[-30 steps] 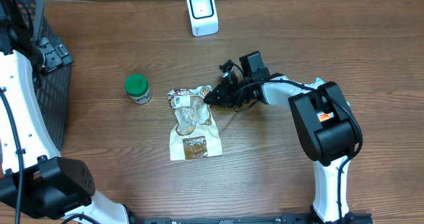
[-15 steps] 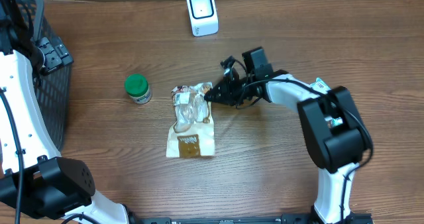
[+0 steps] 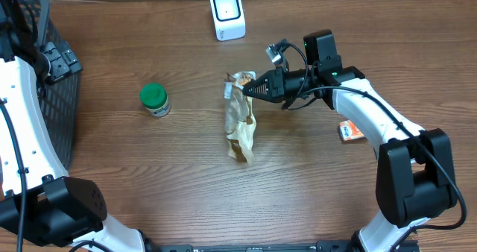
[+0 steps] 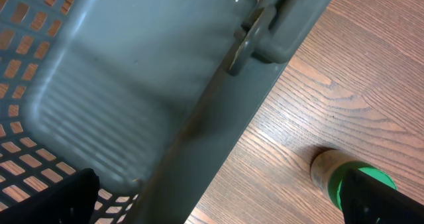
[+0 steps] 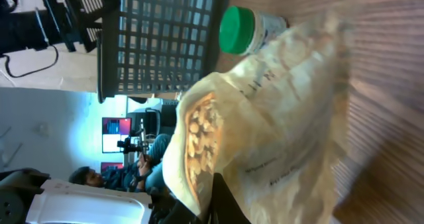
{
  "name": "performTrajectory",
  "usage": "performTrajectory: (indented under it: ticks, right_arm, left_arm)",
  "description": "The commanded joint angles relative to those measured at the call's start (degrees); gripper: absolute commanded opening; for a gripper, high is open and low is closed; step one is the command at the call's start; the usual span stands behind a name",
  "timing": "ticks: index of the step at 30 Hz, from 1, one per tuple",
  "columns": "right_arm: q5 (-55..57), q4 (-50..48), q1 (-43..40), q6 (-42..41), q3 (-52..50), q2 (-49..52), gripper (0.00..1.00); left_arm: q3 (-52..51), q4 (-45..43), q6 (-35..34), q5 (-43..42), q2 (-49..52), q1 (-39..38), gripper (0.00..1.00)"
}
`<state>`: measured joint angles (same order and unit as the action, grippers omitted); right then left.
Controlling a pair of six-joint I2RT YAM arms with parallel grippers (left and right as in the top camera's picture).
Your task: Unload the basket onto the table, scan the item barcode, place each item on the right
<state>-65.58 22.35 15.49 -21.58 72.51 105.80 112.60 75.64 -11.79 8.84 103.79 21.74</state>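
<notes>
Looking down from above, the right claw is pinched on the top edge of the snack pouch. The pouch hangs edge-on near the middle of the desk, and I cannot tell whether its lower end touches the wood. A white scanner stands at the far edge, apart from the pouch, and a green-lidded jar sits off toward the left arm's side. A dark basket takes up the left edge, and a small orange item lies beside the right arm. From the left wrist, the left claw is spread wide, its dark fingers at the bottom corners. The basket's grey rim runs across above them, with the jar's green lid low at the right. From the right wrist, the pouch fills the frame, pale with a window showing snack pieces and nipped at the bottom, with the jar and basket beyond it.
</notes>
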Motion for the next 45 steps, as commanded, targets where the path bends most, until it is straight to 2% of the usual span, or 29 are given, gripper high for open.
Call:
performTrajectory:
  ticks: [1,8,17,18,20,23,30,35,41,45]
  right_arm:
    - [-0.9,0.3,0.2,2.8,-0.1,-0.2,0.04]
    - [-0.2,3.7,0.2,5.6,-0.1,-0.1,0.04]
    - [16.0,10.0,0.2,8.2,-0.1,6.3,0.04]
    - [16.9,9.9,0.2,8.1,-0.1,7.3,0.09]
    - [17.6,9.5,0.2,8.1,-0.1,10.1,0.32]
    - [17.6,9.3,0.2,7.1,-0.1,13.8,0.51]
    - [17.6,13.5,0.2,6.4,0.0,14.8,0.70]
    - [20.6,23.9,0.2,6.9,0.0,14.9,0.81]
    - [23.7,33.2,1.1,8.6,-0.2,14.9,0.84]
    - [24.5,34.2,3.2,8.5,-1.4,14.9,0.84]
  left_arm:
    - [-0.1,0.0,0.9,0.1,0.6,-0.5,1.00]
    - [-0.1,0.0,0.9,0.1,0.6,-0.5,1.00]
    - [-0.1,0.0,0.9,0.1,0.6,-0.5,1.00]
    - [-0.1,0.0,0.9,0.1,0.6,-0.5,1.00]
    - [-0.1,0.0,0.9,0.1,0.6,-0.5,1.00]
    - [-0.1,0.0,0.9,0.1,0.6,-0.5,1.00]
    - [-0.1,0.0,0.9,0.1,0.6,-0.5,1.00]
    - [-0.1,0.0,0.9,0.1,0.6,-0.5,1.00]
    - [-0.1,0.0,0.9,0.1,0.6,-0.5,1.00]
    - [-0.1,0.0,0.9,0.1,0.6,-0.5,1.00]
